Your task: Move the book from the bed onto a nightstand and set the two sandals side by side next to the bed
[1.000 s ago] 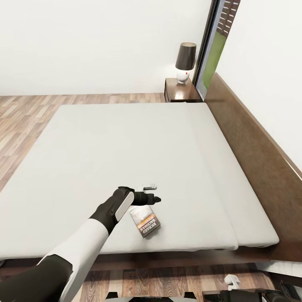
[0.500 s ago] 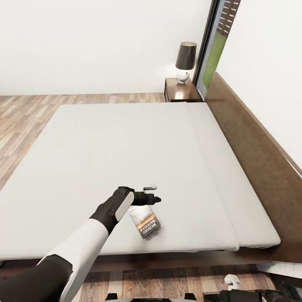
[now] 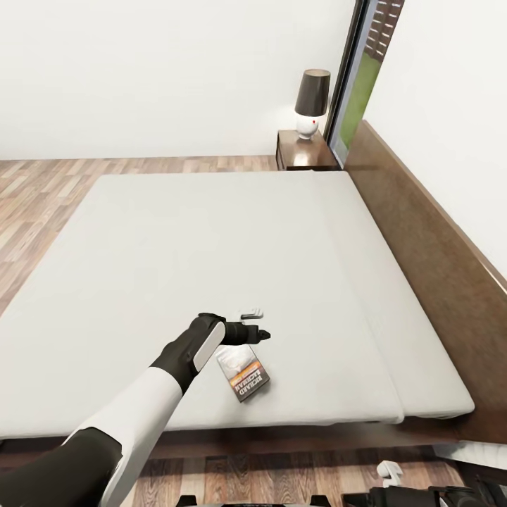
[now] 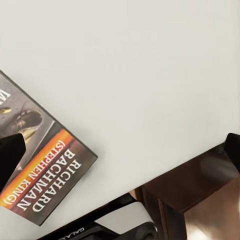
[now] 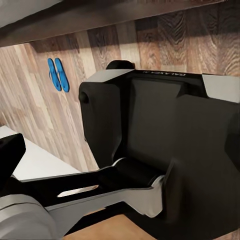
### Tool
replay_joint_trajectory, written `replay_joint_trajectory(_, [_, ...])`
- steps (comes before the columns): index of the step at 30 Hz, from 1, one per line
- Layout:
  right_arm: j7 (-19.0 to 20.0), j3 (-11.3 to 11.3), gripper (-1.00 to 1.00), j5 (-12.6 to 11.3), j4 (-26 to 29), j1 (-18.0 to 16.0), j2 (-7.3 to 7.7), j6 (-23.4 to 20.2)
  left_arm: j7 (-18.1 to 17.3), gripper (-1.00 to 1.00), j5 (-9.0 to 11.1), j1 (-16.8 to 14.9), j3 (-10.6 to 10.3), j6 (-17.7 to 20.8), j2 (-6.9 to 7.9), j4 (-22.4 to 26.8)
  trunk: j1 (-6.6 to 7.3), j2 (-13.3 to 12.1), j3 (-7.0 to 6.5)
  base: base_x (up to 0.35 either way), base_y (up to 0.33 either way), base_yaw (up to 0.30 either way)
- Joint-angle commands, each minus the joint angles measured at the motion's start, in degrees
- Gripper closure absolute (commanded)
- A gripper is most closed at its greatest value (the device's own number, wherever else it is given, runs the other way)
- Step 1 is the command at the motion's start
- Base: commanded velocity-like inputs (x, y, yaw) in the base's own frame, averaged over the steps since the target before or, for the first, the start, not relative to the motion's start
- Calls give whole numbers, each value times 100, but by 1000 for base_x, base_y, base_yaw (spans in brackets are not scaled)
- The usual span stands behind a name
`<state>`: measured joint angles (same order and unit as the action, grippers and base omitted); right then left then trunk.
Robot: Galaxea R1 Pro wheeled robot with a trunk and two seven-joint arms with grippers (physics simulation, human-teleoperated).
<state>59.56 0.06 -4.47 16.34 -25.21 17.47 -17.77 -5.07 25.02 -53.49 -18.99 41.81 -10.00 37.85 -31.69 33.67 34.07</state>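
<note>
One lamp (image 3: pixel 311 103) tops the far nightstand (image 3: pixel 303 152); left hand (image 3: pixel 255 324) spread above book (image 3: pixel 243 373).

Left arm outstretched, tool (image 3: pixel 255 324) open (fingers apart)

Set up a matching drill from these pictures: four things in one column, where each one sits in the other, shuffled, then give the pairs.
Things:
1. book
2. lamp
3. sandals
4. left tool

Places:
A. on the nightstand
B. side by side on the wood floor
C. above the mattress, by the book
D. flat on the mattress, near its front edge

Pairs: 1-D, 2-A, 3-B, 4-C
</note>
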Motion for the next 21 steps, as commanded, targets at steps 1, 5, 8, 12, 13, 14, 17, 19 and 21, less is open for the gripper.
replay_joint_trajectory(1, [12, 2, -100, -45, 1, -1, 2, -60, -22, -100, -23, -3, 0, 20, 0, 3, -24, 48, 24, 0, 0, 0])
replay_joint_trajectory(5, [12, 2, -100, -45, 1, -2, 2, -60, -28, -100, -23, -3, 0, 20, 0, 3, -112, 208, 96, 0, 0, 0])
replay_joint_trajectory(8, [11, 2, -100, -45, 1, -2, 2, -60, -28, -100, -23, -3, 0, 20, 0, 3, -178, 329, 150, 0, 0, 0])
replay_joint_trajectory(12, [12, 2, -100, -45, 1, -1, 2, -60, -29, -100, -23, -3, 0, 20, 0, 3, -266, 489, 222, 0, 0, 0])
replay_joint_trajectory(13, [10, 2, -100, -45, 1, -1, 2, -60, -29, -100, -23, -3, 0, 20, 0, 3, -288, 529, 240, 0, 0, 0])
replay_joint_trajectory(14, [11, 2, -100, -45, 1, -1, 2, -60, -29, -100, -23, -3, 0, 20, 0, 3, -310, 569, 258, 0, 0, 0])
replay_joint_trajectory(17, [10, 2, -100, -45, 1, -1, 2, -60, -29, -100, -23, -3, 0, 20, 0, 3, -375, 690, 312, 0, 0, 0])
replay_joint_trajectory(19, [8, 2, -100, -45, 1, -1, 2, -60, -29, -100, -23, -3, 0, 20, 0, 3, -419, 770, 347, 0, 0, 0])
replay_joint_trajectory(21, [8, 2, -100, -45, 1, -1, 2, -60, -29, -100, -23, -3, 0, 20, 0, 3, -463, 850, 383, 0, 0, 0])
